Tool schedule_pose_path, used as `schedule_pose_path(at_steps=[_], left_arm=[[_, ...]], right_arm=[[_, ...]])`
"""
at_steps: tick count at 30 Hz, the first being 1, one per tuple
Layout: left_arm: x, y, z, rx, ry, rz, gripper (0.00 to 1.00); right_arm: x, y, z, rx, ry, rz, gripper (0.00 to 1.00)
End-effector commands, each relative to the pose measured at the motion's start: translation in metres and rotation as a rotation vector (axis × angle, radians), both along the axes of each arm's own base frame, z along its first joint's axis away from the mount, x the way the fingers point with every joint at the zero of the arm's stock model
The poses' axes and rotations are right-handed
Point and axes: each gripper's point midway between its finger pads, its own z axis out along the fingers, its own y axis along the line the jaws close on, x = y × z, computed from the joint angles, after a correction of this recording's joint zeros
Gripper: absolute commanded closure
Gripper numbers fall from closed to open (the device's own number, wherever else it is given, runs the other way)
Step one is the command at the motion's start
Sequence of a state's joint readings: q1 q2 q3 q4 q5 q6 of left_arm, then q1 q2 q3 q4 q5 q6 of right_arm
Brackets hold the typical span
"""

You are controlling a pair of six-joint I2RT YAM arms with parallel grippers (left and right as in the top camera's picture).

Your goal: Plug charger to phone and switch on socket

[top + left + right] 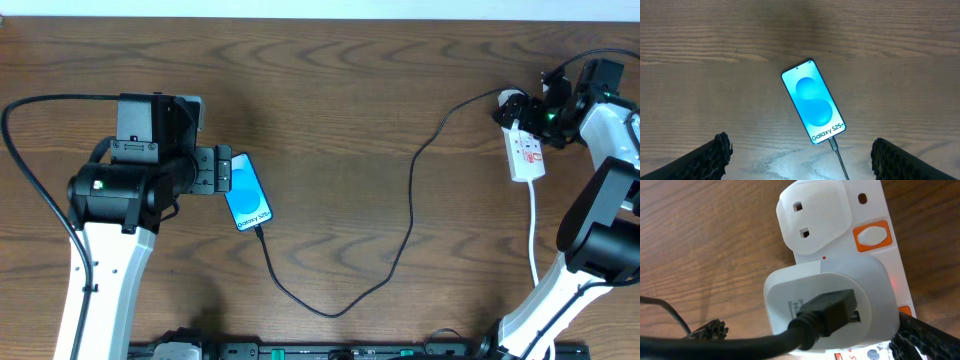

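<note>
The phone (247, 191) lies face up with its blue screen lit; in the left wrist view (813, 101) it reads "Galaxy S25+". The charger cable (330, 310) has its tip in the phone's bottom edge (834, 146) and loops across the table to a white adapter (825, 305) plugged into the socket strip (527, 152). My left gripper (222, 172) is open and empty high above the table near the phone, also seen in the left wrist view (802, 160). My right gripper (532, 118) is open and straddles the adapter (810, 335). One finger is by an orange switch (905, 311).
Another orange switch (872, 235) sits beside an unused outlet (812, 217) on the strip. The strip's white cord (535, 235) runs toward the front edge past the right arm's base. A thick black cable (30, 170) arcs around the left arm.
</note>
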State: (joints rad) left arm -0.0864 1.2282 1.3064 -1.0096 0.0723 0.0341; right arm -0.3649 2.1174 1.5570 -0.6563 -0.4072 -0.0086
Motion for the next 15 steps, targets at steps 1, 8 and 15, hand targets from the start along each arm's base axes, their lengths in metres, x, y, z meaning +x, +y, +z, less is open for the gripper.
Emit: schedule_pose_path(at_steps=[1, 8, 15], left_arm=[[0.002, 0.0, 0.006, 0.009, -0.016, -0.007, 0.09], [0.002, 0.0, 0.006, 0.009, -0.016, -0.007, 0.09], [0.002, 0.0, 0.006, 0.009, -0.016, -0.007, 0.09]], right_arm=[[-0.014, 0.046, -0.025, 0.143, 0.077, 0.04, 0.01], [-0.014, 0.046, -0.025, 0.142, 0.079, 0.039, 0.01], [-0.016, 0.031, -0.025, 0.138, 0.079, 0.005, 0.01]])
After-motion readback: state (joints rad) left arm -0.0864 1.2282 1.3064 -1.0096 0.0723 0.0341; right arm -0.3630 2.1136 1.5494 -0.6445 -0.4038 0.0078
